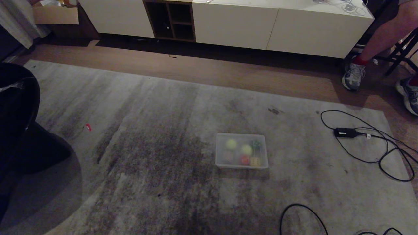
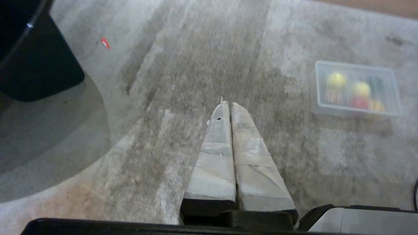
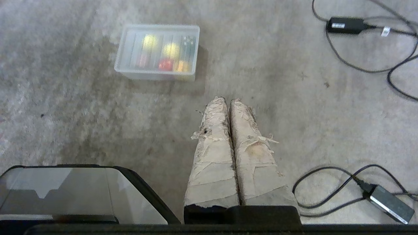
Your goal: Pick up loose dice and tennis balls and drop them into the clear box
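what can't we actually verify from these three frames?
- Contents of the clear box: all views show only colour blobs through its ribbed, translucent cover, so no die or ball count.
- Whether that cover is latched or just resting: unclear.
- Red speck on the rug: too small to identify.
- Seated person: cut off by the head view's edge, legs only.
- Left claw and right claw: absent from the head view.

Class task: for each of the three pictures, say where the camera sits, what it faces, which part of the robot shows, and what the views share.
Head view: high on the robot, looking down at the rug; no arm shows.
Left wrist view: behind the shut left claw, facing the rug.
Right wrist view: behind the shut right claw, facing rug and cables.
Shared: the clear box holding the tennis balls and dice.
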Available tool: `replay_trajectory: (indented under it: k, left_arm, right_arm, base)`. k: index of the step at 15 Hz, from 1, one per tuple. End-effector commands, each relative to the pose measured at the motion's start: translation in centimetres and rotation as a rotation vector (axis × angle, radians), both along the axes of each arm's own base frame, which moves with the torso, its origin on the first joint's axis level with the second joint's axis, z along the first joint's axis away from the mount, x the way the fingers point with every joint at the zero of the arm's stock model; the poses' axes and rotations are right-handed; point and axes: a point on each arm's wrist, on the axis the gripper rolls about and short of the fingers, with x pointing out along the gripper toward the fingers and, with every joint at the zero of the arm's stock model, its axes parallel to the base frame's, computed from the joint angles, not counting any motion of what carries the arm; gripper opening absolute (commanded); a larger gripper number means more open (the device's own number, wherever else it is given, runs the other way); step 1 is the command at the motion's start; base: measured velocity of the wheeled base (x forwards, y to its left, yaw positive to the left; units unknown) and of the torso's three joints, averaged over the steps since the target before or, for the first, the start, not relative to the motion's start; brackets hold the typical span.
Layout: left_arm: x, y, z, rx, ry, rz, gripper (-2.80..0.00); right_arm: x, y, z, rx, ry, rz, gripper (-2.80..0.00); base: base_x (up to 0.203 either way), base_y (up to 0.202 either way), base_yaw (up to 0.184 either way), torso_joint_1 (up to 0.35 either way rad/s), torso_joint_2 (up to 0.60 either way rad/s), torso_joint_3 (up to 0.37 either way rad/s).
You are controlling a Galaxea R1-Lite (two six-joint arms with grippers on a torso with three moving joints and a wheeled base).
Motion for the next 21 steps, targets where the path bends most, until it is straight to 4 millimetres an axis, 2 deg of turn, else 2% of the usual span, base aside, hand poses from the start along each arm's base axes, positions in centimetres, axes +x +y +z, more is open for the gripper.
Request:
replay_trajectory:
  k: [1, 21]
  left_arm:
    - [0.02, 0.00, -0.04, 0.000, 0.003, 0.001, -2.80]
    - [0.02, 0.00, -0.04, 0.000, 0.003, 0.000, -2.80]
  right_arm:
    - [0.02, 0.00, 0.00, 0.000, 0.003, 0.001, -2.80]
    - [0.02, 0.00, 0.00, 0.001, 0.003, 0.001, -2.80]
  base:
    - [0.000, 0.000, 0.000, 0.002, 0.00, 0.203]
    - [0.000, 0.000, 0.000, 0.003, 0.00, 0.203]
